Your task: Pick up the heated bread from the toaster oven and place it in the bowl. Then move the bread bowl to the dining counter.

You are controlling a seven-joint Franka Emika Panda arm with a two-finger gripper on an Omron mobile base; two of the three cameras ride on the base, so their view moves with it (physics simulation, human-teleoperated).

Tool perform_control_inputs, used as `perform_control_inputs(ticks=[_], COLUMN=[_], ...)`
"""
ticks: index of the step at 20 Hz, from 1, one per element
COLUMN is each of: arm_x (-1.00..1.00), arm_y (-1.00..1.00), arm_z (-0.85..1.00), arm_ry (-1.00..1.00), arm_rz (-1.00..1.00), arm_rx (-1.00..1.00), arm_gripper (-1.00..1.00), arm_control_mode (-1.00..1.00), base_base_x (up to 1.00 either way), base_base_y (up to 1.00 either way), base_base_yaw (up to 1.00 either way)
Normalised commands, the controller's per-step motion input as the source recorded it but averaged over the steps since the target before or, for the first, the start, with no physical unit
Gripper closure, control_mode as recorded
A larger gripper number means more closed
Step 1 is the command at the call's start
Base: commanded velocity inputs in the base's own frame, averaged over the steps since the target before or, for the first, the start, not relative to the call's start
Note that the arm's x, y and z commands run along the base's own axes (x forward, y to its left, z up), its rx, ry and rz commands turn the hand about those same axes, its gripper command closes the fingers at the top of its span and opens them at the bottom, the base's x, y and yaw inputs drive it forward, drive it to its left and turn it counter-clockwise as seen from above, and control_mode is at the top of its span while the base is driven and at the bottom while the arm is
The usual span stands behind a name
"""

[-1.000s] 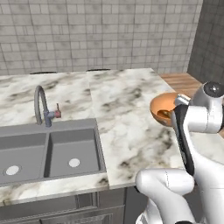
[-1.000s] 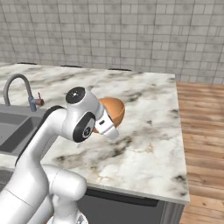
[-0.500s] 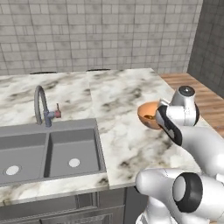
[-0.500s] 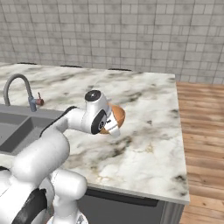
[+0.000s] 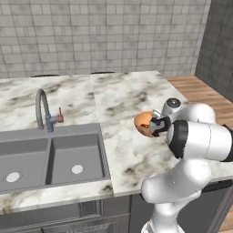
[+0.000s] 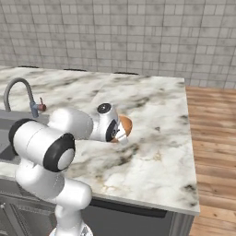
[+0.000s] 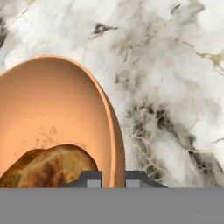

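Now arm folded low over marble-veined surface [image 6: 156, 138]; tool [image 7: 113, 177] clenched on rim of glossy orange bowl [image 7: 52, 118], resting on surface. Browned, crusty bread [image 7: 48, 168] inside bowl.

Bowl [image 7: 52, 109] glossy orange; bread [image 7: 48, 168] golden-brown, darker toasted patches; dining counter [image 7: 175, 65] white marble, grey veining; sink [image 5: 45, 157] grey.
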Motion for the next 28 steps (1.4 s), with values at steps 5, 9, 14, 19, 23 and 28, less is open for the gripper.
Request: perform_control_inputs(ticks=[5,9,14,19,23,28], arm_x=[0.36,-0.18,-0.55,-1.00,-1.00,-0.80], arm_y=[0.05,0.00,0.09,0.20,0.46,0.92], arm_z=[-0.39,0.62,1.00,1.00,1.00,1.00], arm_ry=[0.01,-0.05,-0.28,-0.47,-0.60,-0.62], arm_rz=[0.02,0.00,0.00,0.00,0.00,0.15], arm_rx=[-0.06,-0.01,-0.07,-0.12,-0.21,-0.33], arm_gripper=[-1.00,-1.00,-1.00,-1.00,-1.00,-1.00], arm_control_mode=[-1.00,-1.00,-1.00,-1.00,-1.00,-1.00], base_base_x=[0.00,0.00,0.00,0.00,0.00,0.00], base_base_y=[0.00,0.00,0.00,0.00,0.00,0.00], base_base_yaw=[0.00,0.00,0.00,0.00,0.00,0.00])
